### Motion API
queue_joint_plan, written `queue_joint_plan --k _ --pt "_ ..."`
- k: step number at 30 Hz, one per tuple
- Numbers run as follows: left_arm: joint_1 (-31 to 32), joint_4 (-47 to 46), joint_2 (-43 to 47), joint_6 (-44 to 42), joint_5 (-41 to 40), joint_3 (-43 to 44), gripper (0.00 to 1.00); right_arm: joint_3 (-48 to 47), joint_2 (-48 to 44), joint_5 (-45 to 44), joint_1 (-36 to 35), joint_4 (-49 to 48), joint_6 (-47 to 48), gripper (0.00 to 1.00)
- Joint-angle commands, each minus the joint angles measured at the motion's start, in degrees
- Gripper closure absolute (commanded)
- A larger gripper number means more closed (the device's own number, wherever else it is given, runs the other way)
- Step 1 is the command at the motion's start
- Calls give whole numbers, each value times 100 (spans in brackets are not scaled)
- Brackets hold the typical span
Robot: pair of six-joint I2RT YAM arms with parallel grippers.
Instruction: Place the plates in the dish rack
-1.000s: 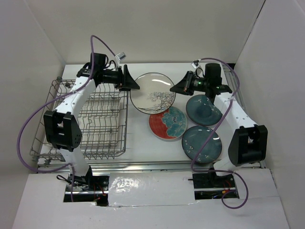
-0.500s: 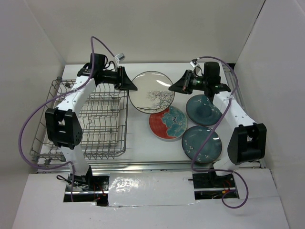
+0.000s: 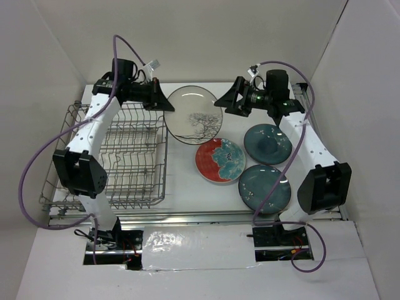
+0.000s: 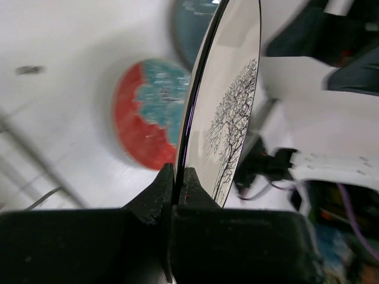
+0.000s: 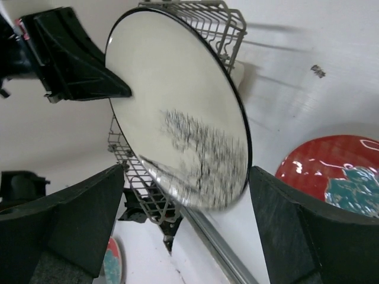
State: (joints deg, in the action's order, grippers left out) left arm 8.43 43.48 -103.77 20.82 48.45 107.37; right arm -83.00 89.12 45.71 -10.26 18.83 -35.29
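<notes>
left claw (image 3: 167, 104) tight on cream tree-print plate (image 3: 194, 115) rim; right claw (image 3: 232, 100) wide apart, empty

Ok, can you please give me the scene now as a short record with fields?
left tool: shut on the cream plate rim
cream plate: lifted, tilted, beside the dish rack
right tool: open, holding nothing
red plate: flat on the table
teal plates: both flat on the table
dish rack: no plates inside

Left jaws tight, right jaws wide
</notes>
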Motion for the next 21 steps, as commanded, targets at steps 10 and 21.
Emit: queue_joint_plan --k 10,21 --pt "-465 494 2404 -342 -3357 -788 100 37 -1450 -1161 498 1079 576 6" --pt "-456 442 3951 -16 -5678 -1605 100 364 -1863 -1398 561 1184 514 6"
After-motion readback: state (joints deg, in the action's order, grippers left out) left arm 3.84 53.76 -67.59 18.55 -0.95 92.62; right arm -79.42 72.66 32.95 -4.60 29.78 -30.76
